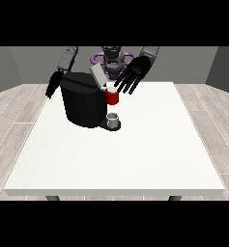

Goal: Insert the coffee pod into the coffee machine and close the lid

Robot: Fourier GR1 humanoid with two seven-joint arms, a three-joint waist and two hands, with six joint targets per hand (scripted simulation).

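White desk (135, 159) surface fills most of the view, and the whole near half is left as open room, as is the right side out to its edge. Everything is gathered toward the far left part — the black coffee machine (82, 103) is set there, well back from the near edge and a little in from the left one. Its grey lid (97, 75) is seen tilted up at the top. At the machine's right side a red holder (112, 97) is attached, and the white of the coffee pod (110, 87) is seen at its top, apparently seated in it. Below, a small grey cup (113, 118) is stood on the machine's base. The hand at the view's right (134, 72) is held just above the holder with fingers spread and pointing down. The hand at the view's left (53, 85) is hung beside the machine's far left corner; whether its fingers are curled cannot be told.
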